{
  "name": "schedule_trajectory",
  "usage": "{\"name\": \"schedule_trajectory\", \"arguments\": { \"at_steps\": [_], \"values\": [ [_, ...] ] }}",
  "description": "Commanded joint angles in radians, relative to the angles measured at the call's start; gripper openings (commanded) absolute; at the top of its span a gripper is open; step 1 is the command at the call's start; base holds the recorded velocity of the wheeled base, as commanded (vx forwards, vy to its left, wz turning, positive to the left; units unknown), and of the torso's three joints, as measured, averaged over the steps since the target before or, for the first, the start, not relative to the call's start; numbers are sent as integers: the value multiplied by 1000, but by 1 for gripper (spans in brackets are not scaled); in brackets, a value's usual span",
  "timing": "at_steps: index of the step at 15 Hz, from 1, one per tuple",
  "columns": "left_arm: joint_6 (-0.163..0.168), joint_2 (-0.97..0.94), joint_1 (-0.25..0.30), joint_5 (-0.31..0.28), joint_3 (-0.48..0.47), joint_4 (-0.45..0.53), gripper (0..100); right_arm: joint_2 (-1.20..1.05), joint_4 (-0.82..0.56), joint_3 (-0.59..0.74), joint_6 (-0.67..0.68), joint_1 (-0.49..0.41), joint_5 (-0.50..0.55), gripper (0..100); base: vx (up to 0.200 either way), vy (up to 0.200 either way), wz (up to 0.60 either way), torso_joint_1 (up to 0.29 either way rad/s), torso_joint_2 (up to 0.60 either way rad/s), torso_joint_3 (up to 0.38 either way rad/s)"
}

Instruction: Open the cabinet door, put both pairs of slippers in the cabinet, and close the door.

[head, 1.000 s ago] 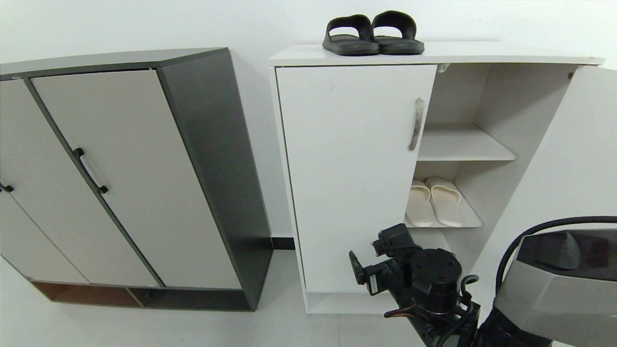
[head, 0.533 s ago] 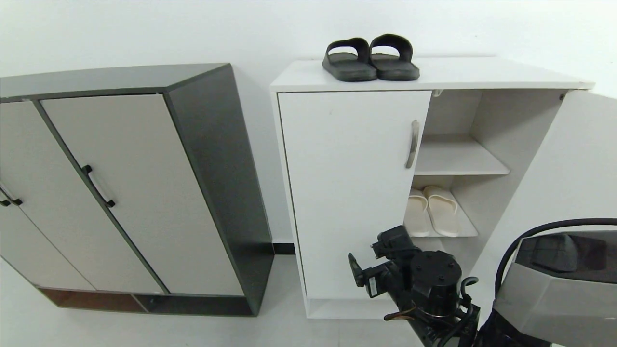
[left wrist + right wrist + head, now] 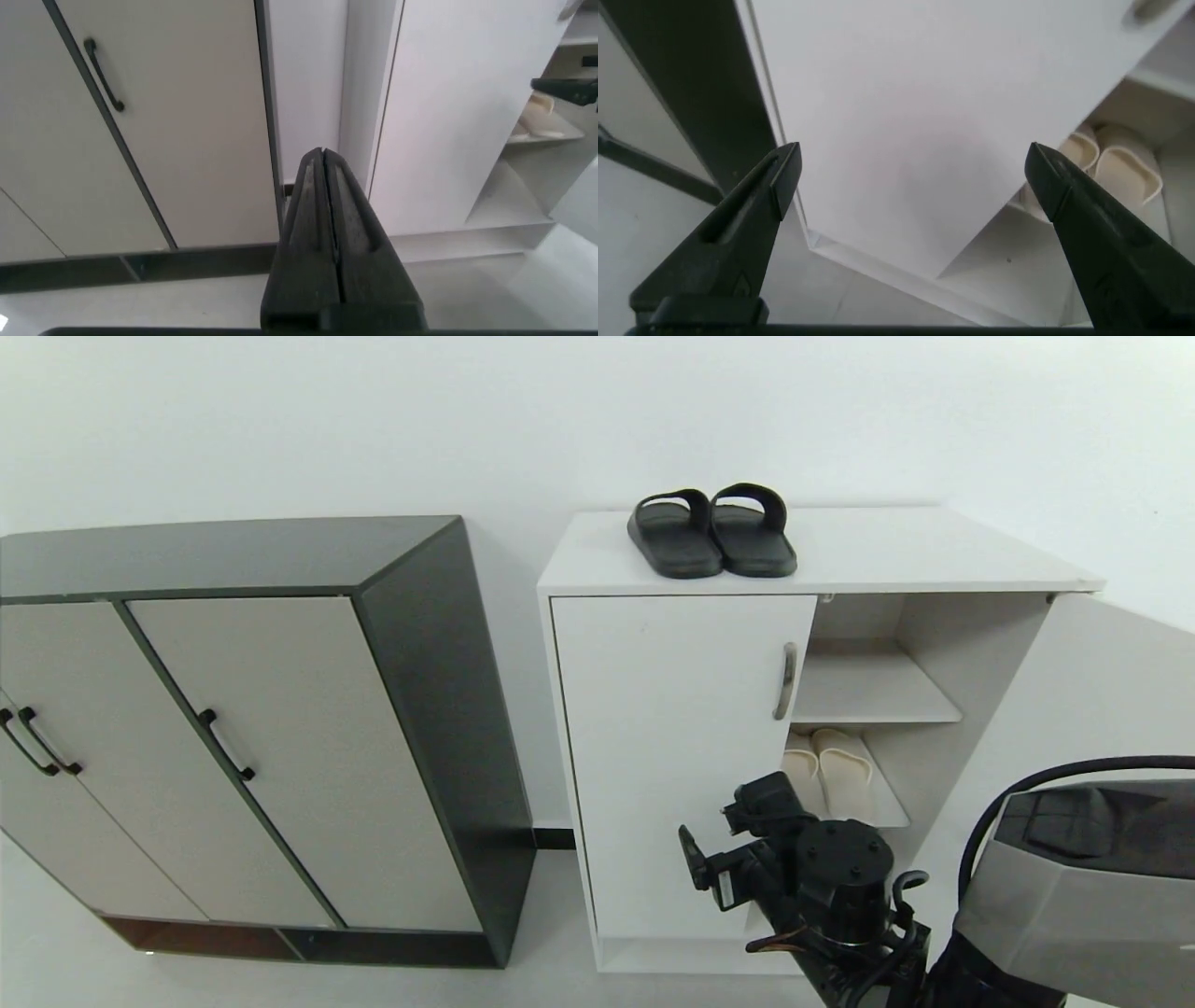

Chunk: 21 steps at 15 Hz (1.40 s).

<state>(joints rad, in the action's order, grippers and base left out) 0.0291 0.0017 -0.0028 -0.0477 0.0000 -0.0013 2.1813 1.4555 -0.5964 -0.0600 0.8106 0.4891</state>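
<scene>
- Right pincer: jaws spread wide, nothing between them. It sits low and near, in front of the shut left door of the white cabinet, and is not touching the door.
- Left pincer: fingers pressed together, gripping nothing. It points at the gap between the dark cabinet and the white cabinet, low toward the floor.
- Right door of the white cabinet: swung wide open to the right, with the shelves inside exposed. Door-opening step judged complete.
- Pale slippers: side by side on the lower shelf inside the white cabinet, just right of the left door's edge. First pair judged stowed.
- Black slippers: side by side on top of the white cabinet, toward its left half, well apart from both pincers. This pair is not inside, so the step is judged outstanding.
- Upper shelf: directly above the pale pair, inside the open right half. It is judged a likely spot for the black pair.
- Work remaining, by judgement: take the black pair off the top, set it inside, then swing the right door shut. Task assessed as roughly half done.
- Dark cabinet: stands to the left of the white one, all three doors shut, black handles. It is judged to have no part in the task.
- Markings: no brand, label or writing can be read on the cabinets, the slippers or the pincers.
</scene>
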Motion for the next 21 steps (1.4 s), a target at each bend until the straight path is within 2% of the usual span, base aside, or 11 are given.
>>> {"name": "schedule_trajectory", "arguments": {
  "at_steps": [1,10,19,21],
  "values": [
    [0,1,0,0,0,0,0,3,0,0,0,-1,0,100,0,0,0,163,-466,-320],
    [0,1,0,0,0,0,0,11,-1,0,-3,1,2,100,0,0,0,191,-502,-313],
    [0,1,0,0,0,0,0,11,2,-5,-3,-1,2,100,0,0,0,245,-567,-321],
    [0,1,0,0,0,0,0,11,17,-5,-6,-1,-3,100,0,0,0,100,-217,-117]
  ]
}}
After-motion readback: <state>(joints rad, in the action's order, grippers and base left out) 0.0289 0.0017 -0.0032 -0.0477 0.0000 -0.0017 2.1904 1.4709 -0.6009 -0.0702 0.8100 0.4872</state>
